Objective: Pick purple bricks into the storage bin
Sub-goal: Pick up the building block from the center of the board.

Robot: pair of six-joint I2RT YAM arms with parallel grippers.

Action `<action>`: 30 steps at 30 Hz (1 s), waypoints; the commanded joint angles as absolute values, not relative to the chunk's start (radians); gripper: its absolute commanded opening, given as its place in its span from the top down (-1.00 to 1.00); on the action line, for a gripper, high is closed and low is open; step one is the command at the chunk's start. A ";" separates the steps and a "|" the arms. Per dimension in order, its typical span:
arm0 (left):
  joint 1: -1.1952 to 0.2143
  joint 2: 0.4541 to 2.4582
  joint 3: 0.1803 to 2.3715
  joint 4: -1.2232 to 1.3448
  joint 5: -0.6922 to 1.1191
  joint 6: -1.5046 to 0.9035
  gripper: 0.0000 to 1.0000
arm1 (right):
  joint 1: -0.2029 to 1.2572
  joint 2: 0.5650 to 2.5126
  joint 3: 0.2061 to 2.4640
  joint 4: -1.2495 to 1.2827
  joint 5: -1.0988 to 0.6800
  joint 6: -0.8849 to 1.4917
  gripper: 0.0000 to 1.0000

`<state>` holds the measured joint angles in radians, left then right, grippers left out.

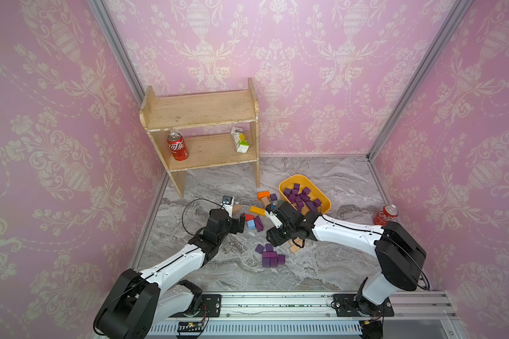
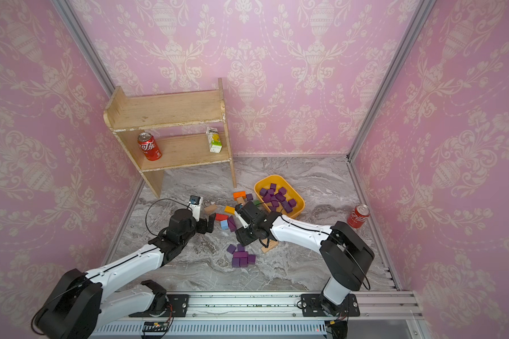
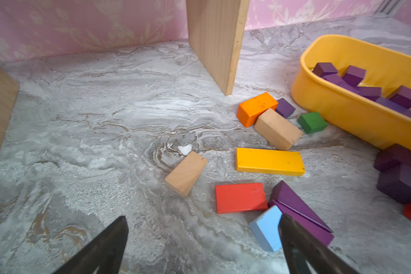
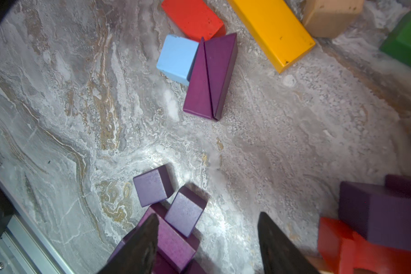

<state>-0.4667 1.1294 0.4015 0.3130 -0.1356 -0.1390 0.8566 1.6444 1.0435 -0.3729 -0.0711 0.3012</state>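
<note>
In both top views, about a dozen purple bricks (image 1: 299, 197) lie in your storage bin (image 1: 301, 177); a loose cluster (image 1: 269, 257) waits on the marble table (image 1: 321, 264), well apart from it.

Left wrist: the left gripper (image 3: 203, 216) gapes empty beside two purple wedges (image 3: 294, 204).

Right wrist: the right gripper (image 4: 208, 214) stands parted, holding nothing, one finger over matte, square-edged cubes (image 4: 185, 211).

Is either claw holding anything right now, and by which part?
Nothing is held: the left claw and the right claw are both open, with nothing between their tips.
</note>
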 commanded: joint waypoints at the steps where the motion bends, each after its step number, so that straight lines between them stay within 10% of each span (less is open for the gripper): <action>1: -0.463 1.123 0.377 0.415 -0.053 -0.114 -0.98 | 0.879 1.665 1.057 -0.416 -0.061 0.339 -0.29; 30: -0.463 1.147 0.385 0.404 -0.084 -0.126 -0.98 | 0.941 1.817 1.143 -0.497 0.006 0.371 -0.03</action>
<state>-0.4667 1.1496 0.3897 0.3973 -0.0799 -0.1387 0.9325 1.7981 1.1175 -0.4534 -0.0345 0.3676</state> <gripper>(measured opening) 0.991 0.517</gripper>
